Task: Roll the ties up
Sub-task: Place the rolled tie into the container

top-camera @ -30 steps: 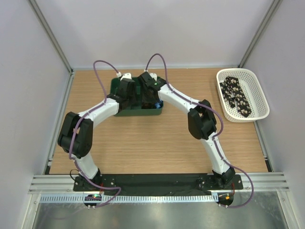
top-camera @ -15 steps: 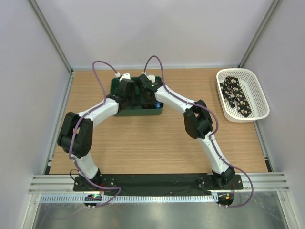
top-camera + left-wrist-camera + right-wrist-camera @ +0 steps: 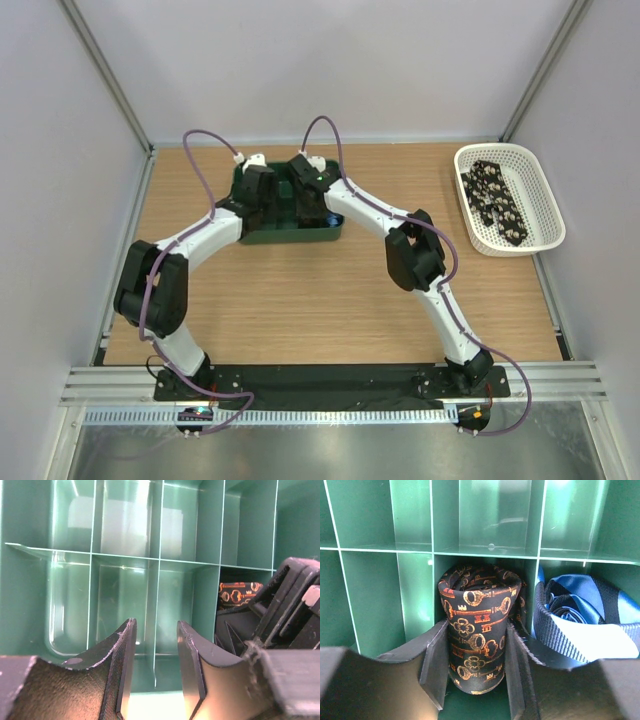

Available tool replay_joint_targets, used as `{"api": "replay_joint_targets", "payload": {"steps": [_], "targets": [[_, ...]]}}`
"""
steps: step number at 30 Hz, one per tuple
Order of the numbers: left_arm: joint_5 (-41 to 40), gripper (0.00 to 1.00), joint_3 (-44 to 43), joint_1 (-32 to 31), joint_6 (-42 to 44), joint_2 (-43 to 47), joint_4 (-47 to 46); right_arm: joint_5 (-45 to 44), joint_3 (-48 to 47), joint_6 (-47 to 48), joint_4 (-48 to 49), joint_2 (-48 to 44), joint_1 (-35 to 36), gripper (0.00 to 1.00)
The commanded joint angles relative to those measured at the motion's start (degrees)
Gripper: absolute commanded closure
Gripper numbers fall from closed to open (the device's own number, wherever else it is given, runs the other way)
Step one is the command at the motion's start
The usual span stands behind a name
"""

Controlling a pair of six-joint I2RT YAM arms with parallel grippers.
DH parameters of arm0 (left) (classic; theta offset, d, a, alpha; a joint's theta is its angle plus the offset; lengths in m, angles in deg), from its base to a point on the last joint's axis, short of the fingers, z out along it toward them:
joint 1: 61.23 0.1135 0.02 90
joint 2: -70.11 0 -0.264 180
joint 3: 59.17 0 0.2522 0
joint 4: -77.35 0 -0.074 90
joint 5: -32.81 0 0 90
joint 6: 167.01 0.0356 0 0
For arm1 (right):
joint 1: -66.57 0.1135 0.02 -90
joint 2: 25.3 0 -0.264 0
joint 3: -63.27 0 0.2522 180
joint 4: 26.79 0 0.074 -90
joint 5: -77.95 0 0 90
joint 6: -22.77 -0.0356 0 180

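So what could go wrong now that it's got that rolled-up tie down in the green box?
The rolled tie is between the opening fingers of the right gripper; once they let go, it may spring loose. One finger sits right beside the blue striped roll, so lifting out might snag it. The left gripper hangs open close by over the same green tray, so the arms could bump.

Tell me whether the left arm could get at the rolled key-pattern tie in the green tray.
Probably not: the right gripper is opening around the rolled tie, and its body sits between it and the left gripper, whose open jaws face empty compartments.
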Motion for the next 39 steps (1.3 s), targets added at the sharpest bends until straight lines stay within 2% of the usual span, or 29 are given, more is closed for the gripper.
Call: {"api": "replay_joint_targets", "payload": {"steps": [1, 2, 5, 13, 19, 35, 36, 37, 39], "targets": [[1.8, 0.58, -0.3, 0.0, -1.0, 0.6, -1.9, -3.1, -2.4, 0.6, -2.2, -0.1, -0.1, 0.49], [1.6, 0.58, 0.0, 0.1, -1.2, 0.7, -2.1, -3.0, -2.6, 0.6, -2.1, -0.3, 0.0, 0.47], [1.2, 0.58, 0.9, 0.1, -1.1, 1.5, -2.3, -3.1, -3.4, 1.1, -2.3, -0.8, 0.3, 0.29], [-0.4, 0.58, 6.4, 0.1, -2.6, 6.4, -3.8, -2.8, -4.8, 1.0, -2.7, -0.5, 0.3, 0.32], [-1.5, 0.58, 8.5, 0.1, -2.9, 10.0, -3.7, -2.3, -5.9, 1.1, -3.1, -1.2, 0.3, 0.25], [-1.9, 0.58, 10.3, 0.2, -2.8, 12.5, -3.6, -2.6, -7.3, 2.2, -2.0, -5.9, 0.7, 0.24], [-2.0, 0.58, 10.3, 0.3, -2.7, 12.5, -3.6, -3.0, -7.3, 2.7, -1.9, -6.1, 0.6, 0.25], [-2.3, 0.58, 10.2, 0.4, -2.8, 12.7, -3.2, -3.6, -7.3, 2.8, -1.8, -6.3, 0.6, 0.36], [-2.8, 0.58, 10.1, 0.7, -2.8, 13.2, -2.9, -3.8, -7.5, 3.6, -0.8, -7.1, 0.7, 0.38]]}}
